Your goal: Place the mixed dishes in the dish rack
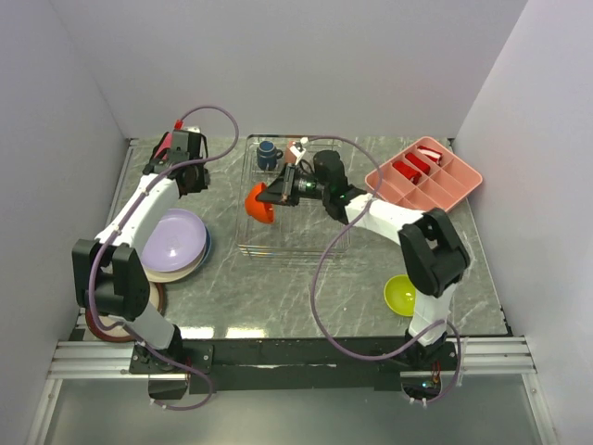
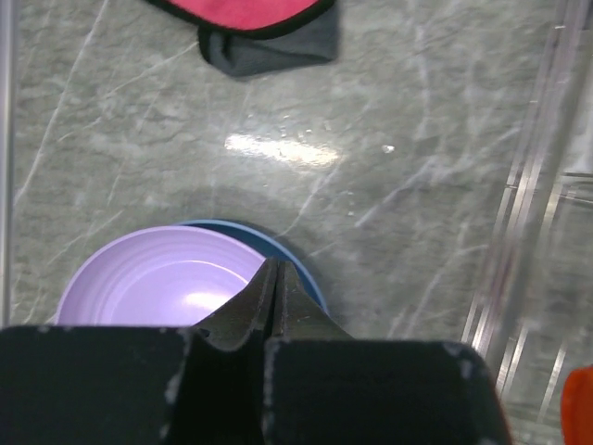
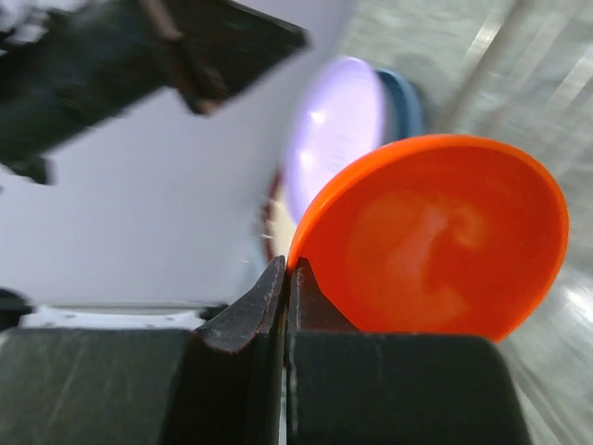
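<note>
My right gripper (image 1: 277, 194) (image 3: 288, 264) is shut on the rim of the orange bowl (image 1: 258, 205) (image 3: 435, 241). It holds the bowl tipped on its side over the left part of the dish rack (image 1: 296, 248) (image 2: 528, 213). A dark blue mug (image 1: 269, 153) stands in the rack's far left corner. The lavender plate (image 1: 171, 239) (image 2: 157, 283) lies on a light-blue plate (image 1: 206, 245) (image 2: 310, 278) and a cream plate (image 1: 165, 275), left of the rack. My left gripper (image 1: 190, 171) (image 2: 275, 267) hangs shut and empty above the table by those plates. A yellow-green bowl (image 1: 400, 295) sits at the near right.
A pink compartment tray (image 1: 454, 190) with red items stands at the far right. A red-pink cloth (image 1: 165, 148) (image 2: 250, 14) lies at the far left by the wall. White walls close in the table on three sides.
</note>
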`<state>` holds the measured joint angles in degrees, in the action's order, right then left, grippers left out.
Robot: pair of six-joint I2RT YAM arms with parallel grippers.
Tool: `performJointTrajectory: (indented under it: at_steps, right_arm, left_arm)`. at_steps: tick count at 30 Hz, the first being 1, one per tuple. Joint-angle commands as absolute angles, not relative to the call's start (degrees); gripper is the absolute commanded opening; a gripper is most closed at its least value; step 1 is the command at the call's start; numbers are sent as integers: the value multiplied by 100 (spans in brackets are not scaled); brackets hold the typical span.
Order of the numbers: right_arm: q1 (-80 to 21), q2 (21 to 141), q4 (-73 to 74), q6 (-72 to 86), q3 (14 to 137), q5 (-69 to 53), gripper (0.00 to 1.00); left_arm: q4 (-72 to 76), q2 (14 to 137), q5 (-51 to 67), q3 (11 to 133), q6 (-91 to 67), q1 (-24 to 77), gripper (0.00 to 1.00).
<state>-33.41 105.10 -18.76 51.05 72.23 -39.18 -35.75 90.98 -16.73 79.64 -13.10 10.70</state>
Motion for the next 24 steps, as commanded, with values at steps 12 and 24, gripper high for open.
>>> performJointTrajectory:
  at_steps: [12,24]
  right_arm:
    - [-3516,11452,-5291,6979,6821,-4061,0]
    - [-3445,11277,-5264,7119,6364,-3876,0]
  left_arm:
    - [-3551,9202,-2180,8050,-1020,1055,1]
    - [-3524,9158,-1969,7981,-1081,1055,1]
